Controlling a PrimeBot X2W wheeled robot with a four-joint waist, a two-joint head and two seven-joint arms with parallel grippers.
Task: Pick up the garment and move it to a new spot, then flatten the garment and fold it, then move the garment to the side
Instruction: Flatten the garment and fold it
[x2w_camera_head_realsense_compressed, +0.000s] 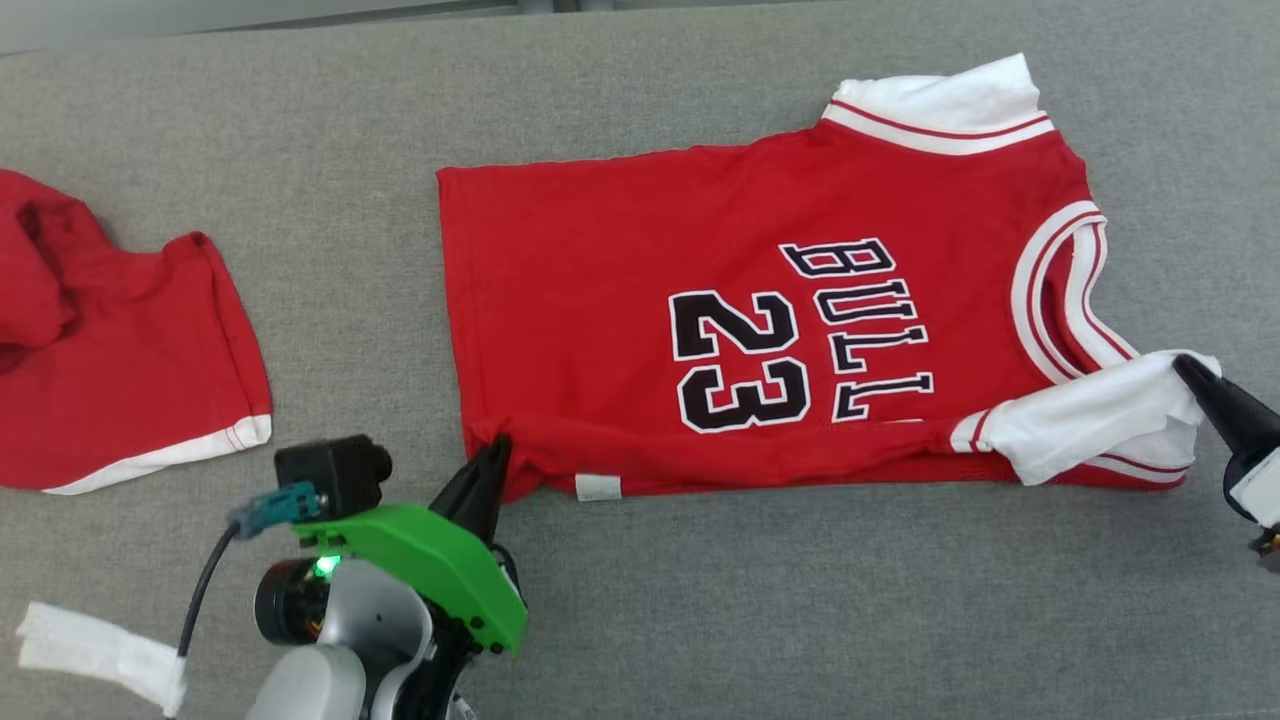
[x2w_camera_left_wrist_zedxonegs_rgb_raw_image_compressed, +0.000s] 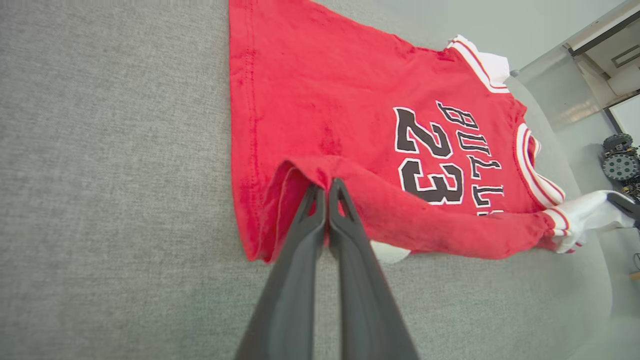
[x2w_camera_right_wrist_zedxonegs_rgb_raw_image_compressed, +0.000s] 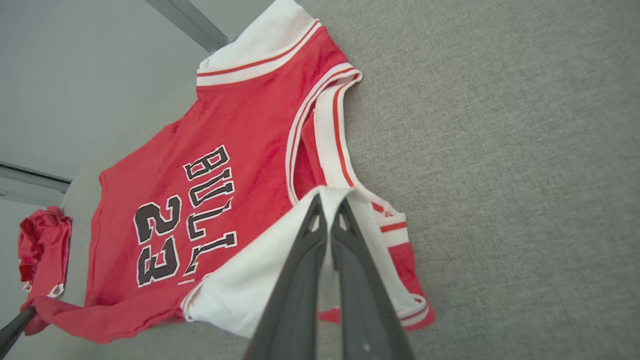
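1. One red jersey with white sleeves (x2w_camera_head_realsense_compressed: 620, 300) is spread across the grey woven surface (x2w_camera_head_realsense_compressed: 800, 600). It sits right of centre in the head view, with the neck to the right and the hem to the left.
2. On its chest I count four black, white-edged letters, "BULL", and two digits, "23", all reading sideways.
3. The jersey has two white sleeves: the far one lies flat at the top edge, and the near one is drawn up off the cloth.
4. Both grippers are on it! The left gripper (x2w_camera_head_realsense_compressed: 495, 447) has its two dark fingers pressed together, pinching the near hem corner, and red fabric bunches over the tips.
5. The right gripper (x2w_camera_head_realsense_compressed: 1188, 365), at the far right, has its fingers clamped on the near white sleeve.
6. Between those two pinches the near edge rises in one rolled ridge, while the rest of the jersey lies flat.
7. One small white label (x2w_camera_head_realsense_compressed: 598, 487) shows at the near edge, just right of the left gripper.
8. A second red garment with white trim (x2w_camera_head_realsense_compressed: 120, 370) is crumpled at the far left, well apart from the jersey.
9. One white strip (x2w_camera_head_realsense_compressed: 95, 650) lies on the surface at the lower left, near the left arm.
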